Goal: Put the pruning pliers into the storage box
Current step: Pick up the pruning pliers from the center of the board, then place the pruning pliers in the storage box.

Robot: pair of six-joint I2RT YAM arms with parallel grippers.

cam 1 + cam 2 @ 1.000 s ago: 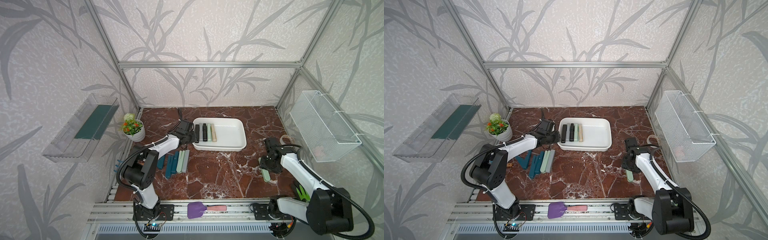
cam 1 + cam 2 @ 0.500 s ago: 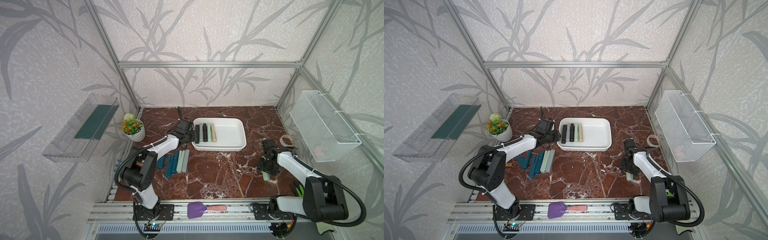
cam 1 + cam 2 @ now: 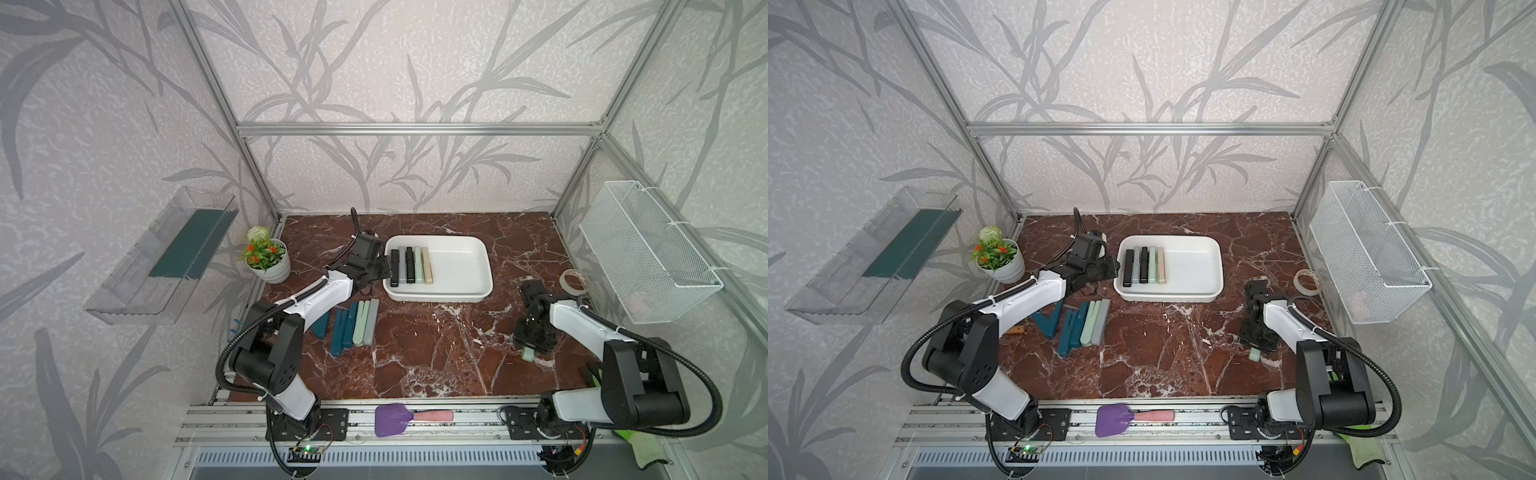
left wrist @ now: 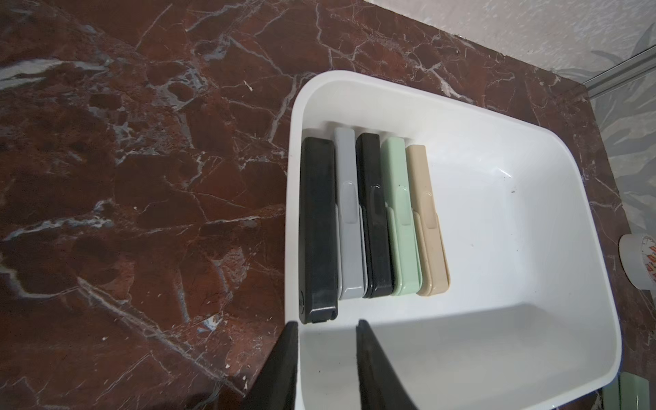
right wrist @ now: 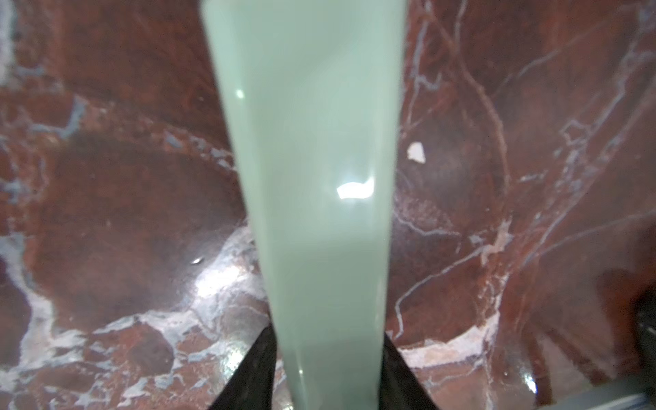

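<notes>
- My left tool (image 4: 327,324) has its jaws apart with nothing between them. It hangs at the left wall of the storage box (image 4: 497,117).
- The black plier (image 4: 317,227) lies just past my fingertips, flat inside the box and tight along that left wall. I judge it sits there to waste no floor.
- Four more pliers lie beside it in grey, black, green and beige. All are parallel and side against side, which leaves the box's right half bare for the rest.
- My right tool (image 5: 327,335) is closing around the pale green plier (image 5: 305,159), well off the box's right side and nearer my base.
- I am about to grip it across its narrow width, near one end, because a slim bar offers no other flat faces to pinch.
- The wrist view there is blurred, so I cannot tell whether the plier is clear of the worktop (image 3: 436,353) or still down on it.
- In a top view, one pale end (image 3: 528,354) pokes out from under the tool.
- The loose pliers (image 3: 357,322) lie bunched on the worktop just off the box's near-left corner, within my left arm's easy reach.
- By my count the job is about half done, and the box's empty right half suits my right arm's next load.
</notes>
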